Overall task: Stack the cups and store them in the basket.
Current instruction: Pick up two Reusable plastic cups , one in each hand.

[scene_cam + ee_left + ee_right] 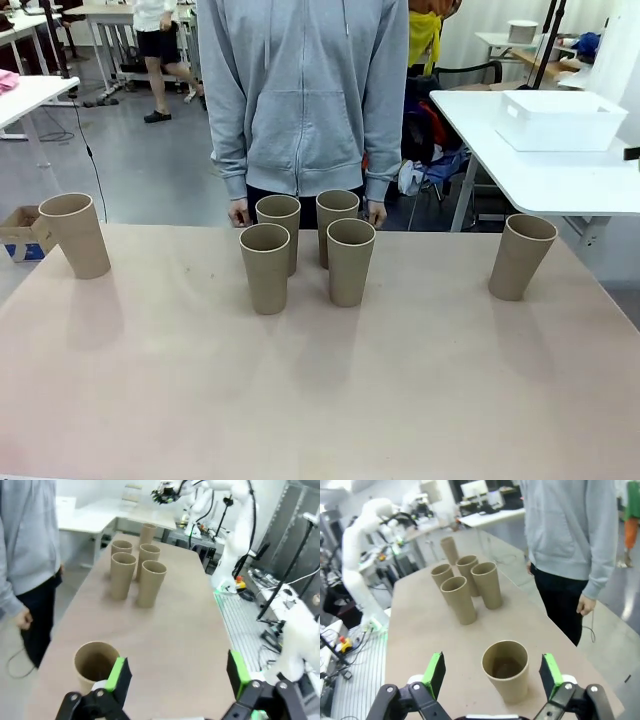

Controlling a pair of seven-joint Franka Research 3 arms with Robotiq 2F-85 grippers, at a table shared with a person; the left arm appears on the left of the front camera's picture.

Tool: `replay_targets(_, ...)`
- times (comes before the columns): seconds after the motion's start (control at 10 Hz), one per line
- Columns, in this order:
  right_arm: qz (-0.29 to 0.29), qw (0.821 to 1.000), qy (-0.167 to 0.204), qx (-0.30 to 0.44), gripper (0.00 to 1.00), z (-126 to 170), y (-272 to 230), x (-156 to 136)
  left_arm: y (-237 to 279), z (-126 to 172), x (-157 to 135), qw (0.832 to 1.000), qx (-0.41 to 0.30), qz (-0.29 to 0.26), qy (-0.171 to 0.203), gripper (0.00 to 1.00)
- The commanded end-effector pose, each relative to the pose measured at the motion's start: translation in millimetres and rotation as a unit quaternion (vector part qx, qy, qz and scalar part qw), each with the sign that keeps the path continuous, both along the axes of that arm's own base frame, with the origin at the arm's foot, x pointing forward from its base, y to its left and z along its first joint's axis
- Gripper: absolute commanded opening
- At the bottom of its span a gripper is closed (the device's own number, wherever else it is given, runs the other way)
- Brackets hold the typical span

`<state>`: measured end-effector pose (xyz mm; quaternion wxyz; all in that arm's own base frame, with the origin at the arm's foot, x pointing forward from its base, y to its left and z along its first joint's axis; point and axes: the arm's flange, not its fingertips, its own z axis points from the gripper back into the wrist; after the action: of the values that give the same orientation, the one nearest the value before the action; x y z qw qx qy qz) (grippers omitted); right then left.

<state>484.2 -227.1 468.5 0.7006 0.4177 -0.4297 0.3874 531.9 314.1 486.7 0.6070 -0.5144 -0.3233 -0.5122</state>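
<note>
Six tan cups stand upright on the table. Four cluster at the middle, the front two being a left one (265, 267) and a right one (351, 261). A lone cup (75, 235) stands far left, another (521, 256) far right. My left gripper (177, 680) is open above the table, with the far-left cup (93, 665) just beyond its left finger. My right gripper (492, 680) is open, and the far-right cup (505, 670) stands just ahead between its fingers, untouched. The white basket (560, 120) sits on a separate white table at the back right.
A person in a grey hoodie (300, 90) stands at the far edge behind the cluster, hands (238, 212) hanging at the table's edge. The white side table (540, 175) lies beyond the right corner. Bare tabletop (320, 400) spreads in front of the cups.
</note>
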Motion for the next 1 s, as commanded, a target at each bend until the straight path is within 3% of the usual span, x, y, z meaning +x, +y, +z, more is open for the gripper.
replay_targets(0.0, 0.034, 0.998, -0.026, 0.036, 1.0, -16.4, -33.6, 13.9, 73.9, 4.6, 21.5, 0.996, -0.079, -0.031, 0.001, 1.0)
replay_targets(0.3, 0.044, 0.995, -0.063, 0.07, 1.0, -55.0, -48.5, -3.6, 61.3, -28.9, -11.9, 0.998, -0.051, -0.032, -0.023, 1.0)
replay_targets(0.5, 0.024, 0.994, -0.082, 0.065, 1.0, -74.7, -37.9, -11.2, 39.6, -35.6, -5.8, 1.0, -0.007, 0.002, -0.029, 1.0)
replay_targets(0.6, 0.039, 0.996, -0.047, 0.06, 1.0, -62.6, -51.4, -8.3, 48.9, -44.3, -15.7, 0.997, -0.063, -0.02, -0.027, 1.0)
replay_targets(0.9, 0.039, 0.996, -0.053, 0.062, 1.0, -72.3, -49.7, -11.0, 46.4, -43.3, -10.8, 0.999, -0.046, -0.014, -0.026, 1.0)
